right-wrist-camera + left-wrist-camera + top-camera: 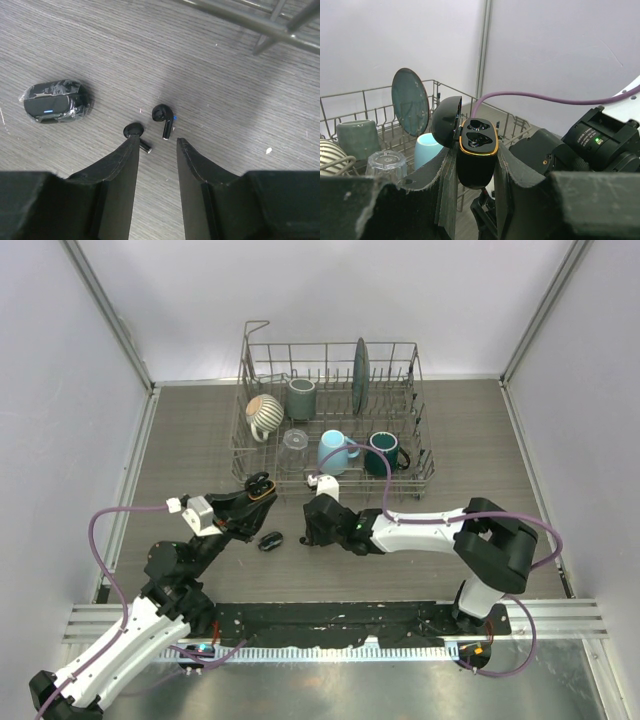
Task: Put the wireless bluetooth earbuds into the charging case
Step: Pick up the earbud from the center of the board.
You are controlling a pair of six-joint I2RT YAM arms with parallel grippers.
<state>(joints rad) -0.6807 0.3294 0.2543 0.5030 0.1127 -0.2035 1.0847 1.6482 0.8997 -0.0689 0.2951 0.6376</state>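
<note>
We see the right gripper [156, 141] low over the table [235, 100], its fingers parted to a narrow gap with nothing between them. Just past the fingertips lie two black earbuds [161, 115] on the wood grain, near each other but not touching. One has its stem pointing back into the gap. The other has its head [134, 130] right at one fingertip, and we cannot tell whether they touch. To the left of them a closed case [54, 102] wrapped in clear film lies flat, with a small blue light on its side.

Farther back and to the left, the left gripper [476, 162] is clamped on the lower body of the charging case [478, 150], holding it upright above the table. The lid is swung open to the left, and an orange rim rings the top. We see two dark wells inside but cannot tell whether they are filled.

Beyond both grippers stands the dish rack [420, 430].
</note>
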